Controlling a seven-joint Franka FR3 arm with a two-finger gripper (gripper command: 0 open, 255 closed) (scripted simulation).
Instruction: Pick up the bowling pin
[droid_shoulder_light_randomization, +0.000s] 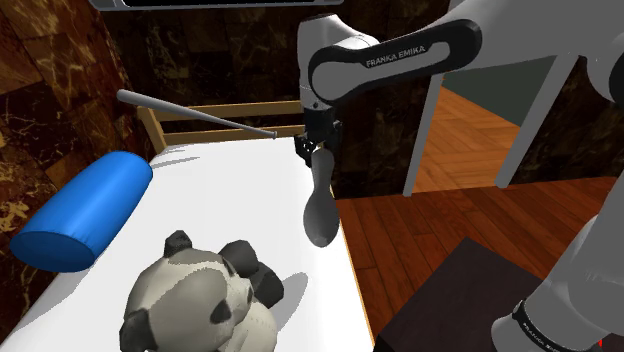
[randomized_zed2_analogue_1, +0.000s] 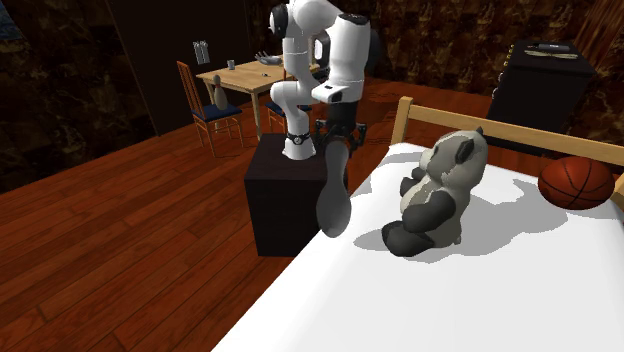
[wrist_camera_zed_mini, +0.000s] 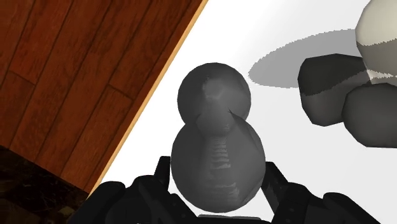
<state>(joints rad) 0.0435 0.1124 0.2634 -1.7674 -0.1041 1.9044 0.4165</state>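
One grey bowling pin (droid_shoulder_light_randomization: 320, 205) is all we care about here, and the black fingers (wrist_camera_zed_mini: 275, 184) are clamped on its rounded head, one on each side. It hangs fat end down from the white arm.

We're using the panda plush (droid_shoulder_light_randomization: 200, 300) as our reference point, since it sits toward the floor side of the white bed (droid_shoulder_light_randomization: 230, 190). The pin is near the panda, on the side where the wood floor (droid_shoulder_light_randomization: 440, 225) starts, roughly over the edge of the mattress. In the wrist view there's an oval shadow (wrist_camera_zed_mini: 299, 60) on the sheet between the pin and the panda's dark paws. It sits apart from the pin, so to us the pin looks clear of the sheet.

On the panda's other side, away from the pin, lies a blue bolster (droid_shoulder_light_randomization: 85, 210). Past the panda, by the wooden bed rail, there's a grey baseball bat (droid_shoulder_light_randomization: 195, 113) sitting at a slant. In the second exterior view a basketball (randomized_zed2_analogue_1: 575, 182) sits behind the panda against the rail. The arm's dark stand (randomized_zed2_analogue_1: 285, 195) is on the floor, beyond the pin from the panda.
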